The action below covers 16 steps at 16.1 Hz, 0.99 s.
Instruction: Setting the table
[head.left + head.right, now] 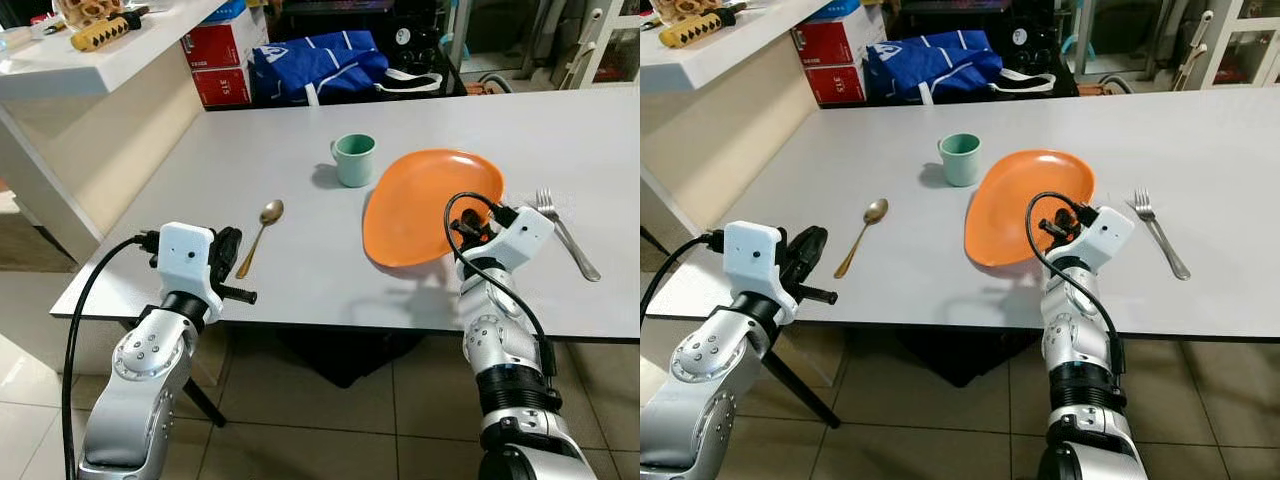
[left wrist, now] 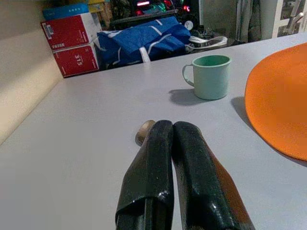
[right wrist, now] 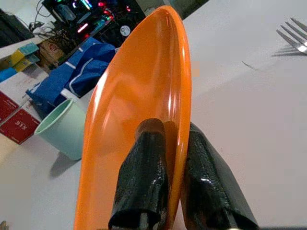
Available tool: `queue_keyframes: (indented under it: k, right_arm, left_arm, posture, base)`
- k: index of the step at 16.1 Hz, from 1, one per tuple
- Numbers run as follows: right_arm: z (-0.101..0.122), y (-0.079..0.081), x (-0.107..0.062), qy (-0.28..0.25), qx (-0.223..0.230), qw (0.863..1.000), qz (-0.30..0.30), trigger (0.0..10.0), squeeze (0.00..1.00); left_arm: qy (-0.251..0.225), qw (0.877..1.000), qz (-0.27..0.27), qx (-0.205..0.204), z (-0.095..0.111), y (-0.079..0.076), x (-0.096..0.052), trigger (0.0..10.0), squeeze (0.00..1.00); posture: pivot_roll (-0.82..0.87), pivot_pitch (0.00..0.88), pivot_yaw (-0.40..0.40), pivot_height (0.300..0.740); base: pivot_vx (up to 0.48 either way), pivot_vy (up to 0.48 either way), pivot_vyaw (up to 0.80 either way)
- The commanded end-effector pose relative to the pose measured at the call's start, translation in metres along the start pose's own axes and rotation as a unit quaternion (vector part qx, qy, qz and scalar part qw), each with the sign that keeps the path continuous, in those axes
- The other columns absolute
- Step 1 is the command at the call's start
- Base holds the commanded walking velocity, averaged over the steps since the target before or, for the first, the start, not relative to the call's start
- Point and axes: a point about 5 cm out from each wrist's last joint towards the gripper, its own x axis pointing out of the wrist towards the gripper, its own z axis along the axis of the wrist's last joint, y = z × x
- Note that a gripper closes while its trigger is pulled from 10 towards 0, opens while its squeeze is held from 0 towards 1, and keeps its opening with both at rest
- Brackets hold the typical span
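the right gripper (image 3: 168, 158) is pinching the rim of the round orange plastic plate (image 1: 425, 200), tilting it on the grey table (image 1: 200, 170) between the mint-green mug (image 1: 354, 159) and silver fork (image 1: 567, 235). the left gripper (image 2: 173, 158), fingers pressed together, is hovering near the gold spoon (image 1: 262, 232).

A grey table (image 1: 250, 150) stands on a beige tiled floor (image 1: 330, 420); beyond it lie red boxes (image 1: 222, 60) and a blue bag (image 1: 315, 62) (white-striped), beside a white counter (image 1: 90, 60).

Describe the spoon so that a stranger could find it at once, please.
Start from the grey table, then find the green mug. The spoon lies toward the robot's left of it, just ahead of the left gripper. It is the only gold-coloured utensil; the fork is silver.
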Motion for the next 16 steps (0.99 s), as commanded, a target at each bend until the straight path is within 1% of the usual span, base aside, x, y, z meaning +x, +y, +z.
queue_keyframes:
  k: [1, 2, 3, 6, 7, 8, 9, 13, 15, 16]
  right_arm:
    - [-0.044, -0.024, -0.016, 0.106, -0.062, 0.992, -0.041, 10.0, 0.00]
    - [-0.046, -0.025, -0.017, 0.110, -0.064, 0.991, -0.040, 10.0, 0.00]
    - [-0.047, -0.024, -0.017, 0.112, -0.069, 0.991, -0.038, 10.0, 0.00]
    - [-0.048, -0.025, -0.017, 0.114, -0.077, 0.990, -0.037, 10.0, 0.00]
    - [-0.050, -0.032, -0.017, 0.120, -0.084, 0.988, -0.046, 10.0, 0.00]
    - [-0.051, -0.035, -0.016, 0.123, -0.089, 0.987, -0.046, 10.0, 0.00]
    - [-0.050, -0.038, -0.016, 0.123, -0.091, 0.987, -0.051, 10.0, 0.00]
    - [-0.052, -0.038, -0.016, 0.123, -0.105, 0.986, -0.046, 10.0, 0.00]
    - [-0.054, -0.043, -0.017, 0.124, -0.125, 0.983, -0.053, 10.0, 0.00]
    - [-0.055, -0.045, -0.018, 0.125, -0.129, 0.982, -0.058, 10.0, 0.07]
  left_arm:
    - [-0.003, 1.000, -0.018, -0.008, 0.004, -0.003, -0.002, 10.0, 0.00]
    - [0.006, 0.998, -0.065, -0.026, 0.004, -0.013, -0.002, 10.0, 0.00]
    - [0.026, 0.989, -0.140, -0.034, 0.003, -0.022, -0.004, 10.0, 0.00]
    - [0.035, 0.986, -0.157, -0.033, 0.006, -0.018, -0.007, 10.0, 0.00]
    - [0.051, 0.983, -0.171, -0.038, 0.000, -0.021, -0.013, 10.0, 0.00]
    - [0.061, 0.981, -0.182, -0.040, -0.003, -0.024, -0.016, 10.0, 0.00]
    - [0.063, 0.980, -0.182, -0.043, -0.003, -0.025, -0.017, 10.0, 0.00]
    - [0.063, 0.980, -0.183, -0.042, 0.001, -0.022, -0.017, 10.0, 0.00]
    - [0.063, 0.979, -0.191, -0.040, 0.003, -0.024, -0.017, 10.0, 0.00]
    - [0.061, 0.978, -0.196, -0.035, 0.004, -0.025, -0.017, 10.0, 0.00]
  posture:
    - [-0.09, 0.000, 0.155, 0.740]
    - [-0.09, 0.000, 0.157, 0.740]
    - [-0.09, 0.000, 0.161, 0.740]
    - [-0.09, 0.000, 0.161, 0.740]
    - [-0.09, 0.000, 0.164, 0.740]
    - [-0.09, 0.000, 0.164, 0.740]
    - [-0.09, 0.000, 0.164, 0.740]
    - [-0.08, 0.000, 0.163, 0.740]
    - [-0.09, 0.000, 0.165, 0.740]
    - [-0.09, 0.000, 0.165, 0.740]
  base:
    - [0.000, 0.000, 0.00]
    - [0.000, 0.000, 0.00]
    - [0.000, 0.000, 0.00]
    - [0.000, 0.000, 0.00]
    - [0.000, 0.000, 0.00]
    - [0.000, 0.000, 0.00]
    - [0.000, 0.000, 0.00]
    - [0.000, 0.000, 0.00]
    - [0.000, 0.000, 0.00]
    - [0.000, 0.000, 0.00]
